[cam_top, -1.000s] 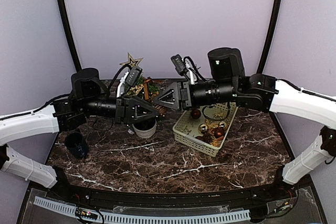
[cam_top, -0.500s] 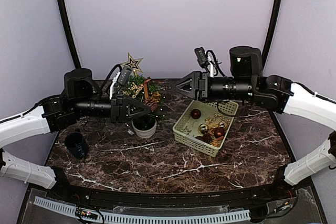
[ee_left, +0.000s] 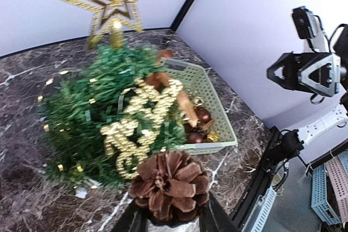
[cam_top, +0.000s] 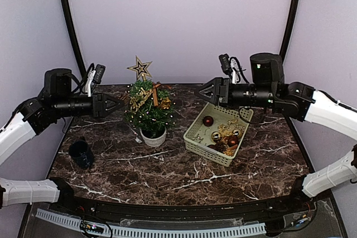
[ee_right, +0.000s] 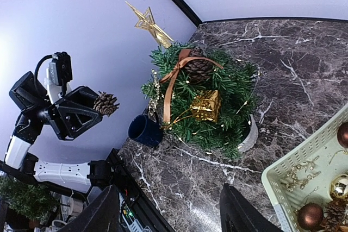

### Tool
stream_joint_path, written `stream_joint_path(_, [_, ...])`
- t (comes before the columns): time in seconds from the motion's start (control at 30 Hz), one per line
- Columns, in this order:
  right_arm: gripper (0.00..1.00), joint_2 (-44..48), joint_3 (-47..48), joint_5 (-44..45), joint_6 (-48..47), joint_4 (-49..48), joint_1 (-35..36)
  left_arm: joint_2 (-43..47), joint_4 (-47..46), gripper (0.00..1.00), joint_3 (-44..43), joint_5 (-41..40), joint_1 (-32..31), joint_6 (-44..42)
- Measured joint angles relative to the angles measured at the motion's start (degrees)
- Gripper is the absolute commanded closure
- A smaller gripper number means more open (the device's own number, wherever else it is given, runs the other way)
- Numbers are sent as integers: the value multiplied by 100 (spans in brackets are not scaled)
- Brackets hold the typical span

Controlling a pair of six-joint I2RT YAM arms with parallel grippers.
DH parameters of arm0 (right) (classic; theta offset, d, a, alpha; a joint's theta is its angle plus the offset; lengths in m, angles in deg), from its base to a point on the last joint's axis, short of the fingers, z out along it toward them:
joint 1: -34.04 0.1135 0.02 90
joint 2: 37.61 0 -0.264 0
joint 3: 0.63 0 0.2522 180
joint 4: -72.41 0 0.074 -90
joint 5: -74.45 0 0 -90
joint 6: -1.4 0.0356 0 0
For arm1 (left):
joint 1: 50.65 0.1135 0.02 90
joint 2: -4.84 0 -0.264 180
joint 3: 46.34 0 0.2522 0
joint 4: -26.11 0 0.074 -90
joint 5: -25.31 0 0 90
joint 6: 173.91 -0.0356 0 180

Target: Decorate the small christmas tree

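Observation:
The small christmas tree (cam_top: 148, 110) stands in a white pot (cam_top: 153, 136) left of the table's middle. It bears a gold star (cam_top: 140, 68), a gold "Merry Christmas" sign, a brown ribbon, a gold gift box (ee_right: 205, 105) and a pine cone (ee_right: 198, 69). My left gripper (cam_top: 118, 104) is left of the tree at mid height, apart from it, shut on a brown pine cone (ee_left: 171, 185), which also shows in the right wrist view (ee_right: 106, 103). My right gripper (cam_top: 204, 91) is open and empty, above the basket's far left corner, right of the tree.
A beige basket (cam_top: 194, 141) right of the tree holds red and gold baubles, pine cones and gold trinkets. A dark blue cup (cam_top: 81, 154) stands at the near left. Dark curved frame posts rise at the back corners.
Both arms have drawn back from the tree, the left one to the left and the right one to the right. The tree now shows whole between them.

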Motion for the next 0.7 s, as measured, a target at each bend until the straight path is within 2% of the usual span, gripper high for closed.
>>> stream_joint_path(0.13, [36,61,-63,13,-11,20,-68,15,459,67,0,44,697,-291])
stream_joint_path(0.3, [36,109,-146,28,-13,37,-83,-57,651,67,31,186,1244,-535])
stream_joint_path(0.53, [35,-299,-33,164,-295,140,-2,-498,640,69,304,553,1429,-669])
stream_joint_path(0.7, [42,-1399,1016,658,-879,461,376,-704,610,68,376,769,1432,-765])
